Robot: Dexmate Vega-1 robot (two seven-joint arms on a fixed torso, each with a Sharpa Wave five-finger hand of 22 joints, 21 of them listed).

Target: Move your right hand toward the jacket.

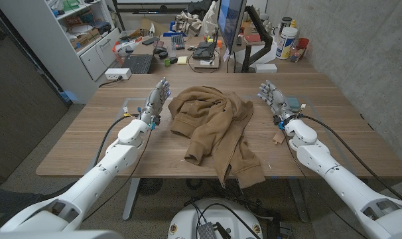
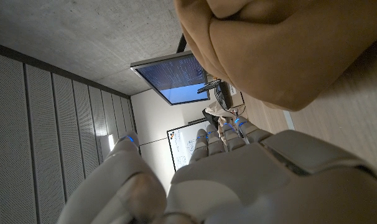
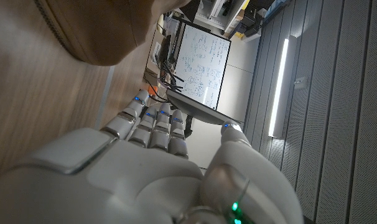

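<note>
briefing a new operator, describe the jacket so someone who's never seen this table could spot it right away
Start at the wooden table in front of the robot. In its middle, between the left hand and the right hand, lies the jacket, a crumpled tan heap with one part trailing toward the near edge. It is the only large soft thing on the tabletop, and neither hand touches it.

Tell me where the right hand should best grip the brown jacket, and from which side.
Probably the raised, bunched edge of the brown jacket nearest the right hand, approached from the robot's right. That fold stands off the table, giving the fingers something to close around.
</note>
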